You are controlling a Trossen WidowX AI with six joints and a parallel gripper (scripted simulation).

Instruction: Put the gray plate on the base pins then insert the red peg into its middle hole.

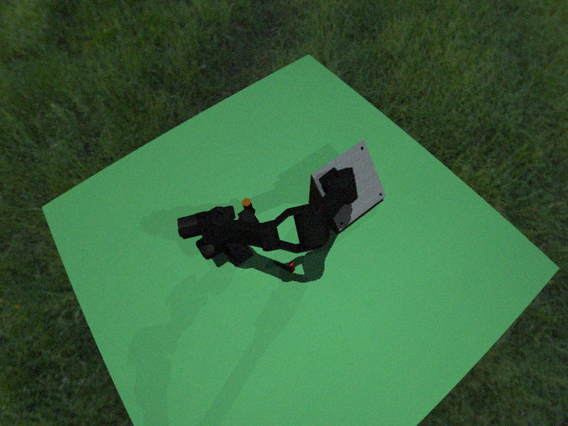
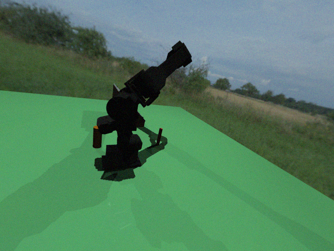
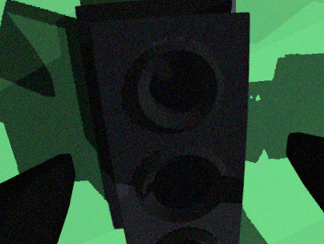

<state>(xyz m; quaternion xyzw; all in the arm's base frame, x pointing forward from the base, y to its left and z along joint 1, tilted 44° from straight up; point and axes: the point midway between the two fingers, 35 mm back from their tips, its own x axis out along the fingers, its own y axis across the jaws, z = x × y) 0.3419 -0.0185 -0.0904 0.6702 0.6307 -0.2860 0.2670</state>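
Arm (image 2: 126,113) all matte black, no markings, cables or screws visible. Blocky square base (image 2: 121,157), bulky rounded shoulder housing above it. Links angular and faceted; one link forks into two thin curved struts with a gap between, seen from top. Far end is a boxy, stepped black block (image 2: 179,55). Gripper (image 3: 165,173) fingers in wrist view are plain black, rounded tips, no pads or texture discernible.
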